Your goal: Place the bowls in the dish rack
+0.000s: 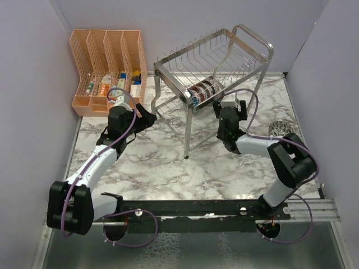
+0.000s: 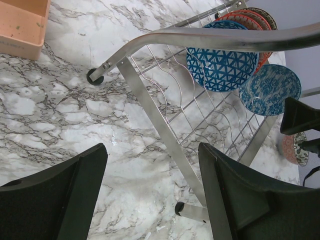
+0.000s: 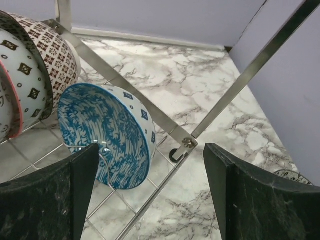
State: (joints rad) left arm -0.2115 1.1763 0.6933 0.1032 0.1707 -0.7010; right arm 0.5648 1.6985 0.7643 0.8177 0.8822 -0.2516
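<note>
The silver wire dish rack [image 1: 216,56] stands at the back centre. Several bowls [image 1: 203,89] stand on edge in its lower tier. In the right wrist view a blue patterned bowl [image 3: 107,135] leans in the wires beside a brown-red patterned bowl [image 3: 55,50]. My right gripper [image 3: 150,170] is open and empty, right next to the blue bowl, at the rack's right end [image 1: 229,107]. My left gripper [image 2: 152,165] is open and empty over the marble by the rack's left leg [image 1: 147,117]. The left wrist view shows blue bowls [image 2: 222,65] in the rack. One greyish bowl [image 1: 279,129] lies on the table at the right.
An orange slotted organiser [image 1: 109,67] with small items stands at the back left. Purple walls close in the left, back and right. The rack's legs [image 2: 192,212] and top rail [image 2: 200,37] lie close to my left gripper.
</note>
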